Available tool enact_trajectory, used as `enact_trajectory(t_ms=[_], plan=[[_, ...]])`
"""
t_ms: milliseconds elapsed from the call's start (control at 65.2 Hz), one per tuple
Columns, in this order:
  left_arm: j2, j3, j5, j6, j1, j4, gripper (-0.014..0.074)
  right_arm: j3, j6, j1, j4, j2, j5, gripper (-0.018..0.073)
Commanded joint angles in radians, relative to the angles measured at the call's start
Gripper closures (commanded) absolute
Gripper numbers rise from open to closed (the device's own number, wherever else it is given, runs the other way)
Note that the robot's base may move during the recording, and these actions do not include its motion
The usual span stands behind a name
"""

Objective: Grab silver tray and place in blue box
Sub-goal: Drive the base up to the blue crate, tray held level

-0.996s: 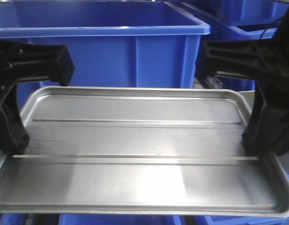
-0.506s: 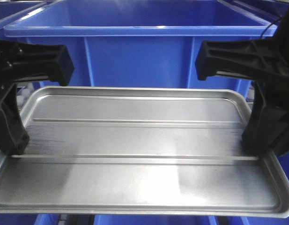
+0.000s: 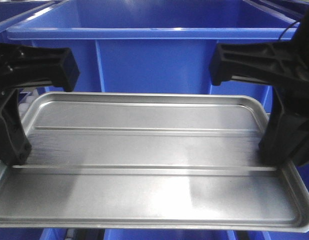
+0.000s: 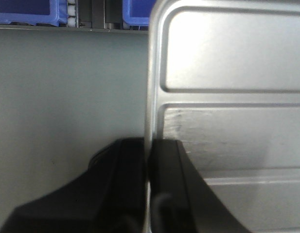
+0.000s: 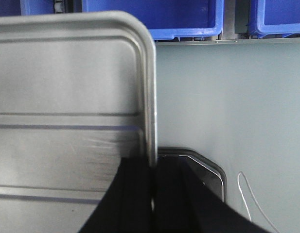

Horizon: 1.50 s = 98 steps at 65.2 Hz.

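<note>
A silver tray hangs level between two black pincers. The left pincer is closed narrow on the tray's left rim, and the right pincer grips the right rim the same way. Beyond both pincers, a blue box rises behind the tray's far edge.

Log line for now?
phase: carry | silver tray: clamped at both ends | left gripper: shut | right gripper: shut | blue box: ahead, tray not inside
</note>
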<state>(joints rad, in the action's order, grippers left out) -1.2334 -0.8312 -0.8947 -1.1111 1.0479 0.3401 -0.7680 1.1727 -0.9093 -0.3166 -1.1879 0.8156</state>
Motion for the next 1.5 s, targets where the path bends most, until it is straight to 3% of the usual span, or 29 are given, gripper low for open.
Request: enact_trajectory(t_ms=[0, 1487], plan=[[0.023, -0.030, 0.029, -0.010, 0.007, 0.016, 0.0603, -0.032, -0.001, -0.001, -0.030, 0.023, -0.041, 0.0506], [0.023, -0.030, 0.029, -0.010, 0.007, 0.016, 0.0603, -0.032, -0.001, -0.001, -0.030, 0.023, -0.041, 0.0506]])
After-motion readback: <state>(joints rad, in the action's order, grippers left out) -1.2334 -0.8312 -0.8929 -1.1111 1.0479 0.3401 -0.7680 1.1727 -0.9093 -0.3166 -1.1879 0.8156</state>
